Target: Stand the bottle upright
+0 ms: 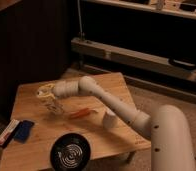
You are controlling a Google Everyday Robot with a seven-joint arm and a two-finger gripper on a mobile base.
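Note:
The bottle (54, 107) is a small whitish thing with a pale label. It hangs tilted above the left part of the wooden table (36, 105), not upright. My gripper (45, 93) is right above and against its upper end, reaching in from the right on the long white arm (116, 105). It grips the bottle.
An orange carrot (80, 113) lies just right of the bottle. A white paper cup (109, 119) stands under the forearm. A round black dish (70, 154) sits at the front edge. A blue object (23, 130) and a flat white-and-red box (7, 133) lie at the front left corner.

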